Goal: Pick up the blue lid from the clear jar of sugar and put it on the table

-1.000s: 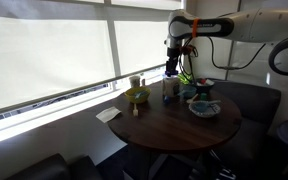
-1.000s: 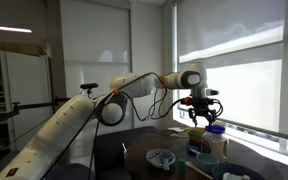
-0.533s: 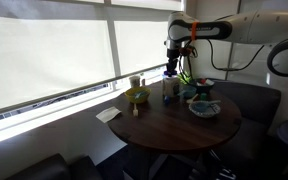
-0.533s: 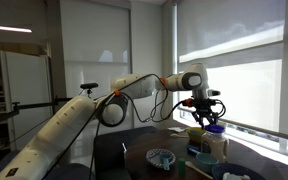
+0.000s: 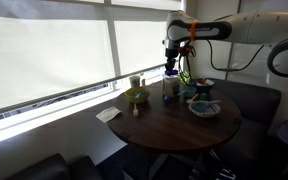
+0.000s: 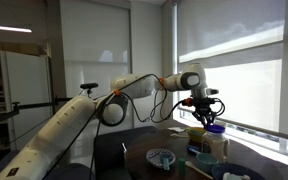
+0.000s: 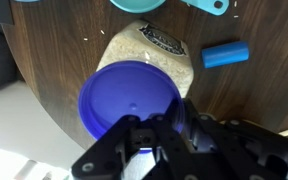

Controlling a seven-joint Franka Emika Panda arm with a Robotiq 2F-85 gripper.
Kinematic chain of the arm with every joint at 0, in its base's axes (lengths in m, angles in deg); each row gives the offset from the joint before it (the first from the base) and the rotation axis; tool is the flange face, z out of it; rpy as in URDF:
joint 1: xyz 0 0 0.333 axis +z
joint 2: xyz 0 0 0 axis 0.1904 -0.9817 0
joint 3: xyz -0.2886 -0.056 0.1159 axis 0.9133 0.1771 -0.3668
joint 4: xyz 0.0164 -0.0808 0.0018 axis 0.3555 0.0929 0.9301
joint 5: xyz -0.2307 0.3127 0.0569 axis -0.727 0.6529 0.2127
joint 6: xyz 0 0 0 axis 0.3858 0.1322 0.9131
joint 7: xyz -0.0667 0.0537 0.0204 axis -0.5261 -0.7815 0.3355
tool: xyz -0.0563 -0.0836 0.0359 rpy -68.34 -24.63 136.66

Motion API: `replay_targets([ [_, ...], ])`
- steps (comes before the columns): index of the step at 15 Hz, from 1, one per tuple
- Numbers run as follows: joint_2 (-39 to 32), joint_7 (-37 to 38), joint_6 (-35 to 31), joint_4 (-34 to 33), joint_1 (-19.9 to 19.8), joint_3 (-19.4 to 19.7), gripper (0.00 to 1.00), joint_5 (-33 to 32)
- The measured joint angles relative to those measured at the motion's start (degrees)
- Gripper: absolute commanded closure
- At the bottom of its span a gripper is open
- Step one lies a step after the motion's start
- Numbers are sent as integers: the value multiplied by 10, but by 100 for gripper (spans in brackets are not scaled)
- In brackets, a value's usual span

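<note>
Your fingers (image 7: 181,112) grip the blue lid (image 7: 129,100) at its edge. The lid still sits on the clear jar of sugar. The jar stands on the desk (image 7: 54,60), near a small blue cylinder (image 7: 226,54).

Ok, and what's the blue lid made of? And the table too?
The blue lid looks like plastic: it is one even blue all over, smooth, with a soft sheen. The table looks like dark brown wood, smooth and a little glossy, with streaky grain lines. I can't tell from here whether it is solid wood or a thin wood layer.
</note>
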Motion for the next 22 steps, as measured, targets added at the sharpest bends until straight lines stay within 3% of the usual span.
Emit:
replay_targets([
  [7, 14, -75, -3, -4, 52, -3, 98, -67],
  [12, 11, -156, -2, -8, 91, -54, 98, -55],
  [16, 1, -230, 6, -8, 98, -99, 98, -31],
  [17, -2, -254, 12, -8, 98, -108, 92, -27],
  [20, -4, -308, 32, -9, 95, -118, 92, -25],
  [21, -4, -314, 33, -10, 93, -119, 98, -24],
  [22, -4, -317, 33, -10, 92, -119, 98, -24],
])
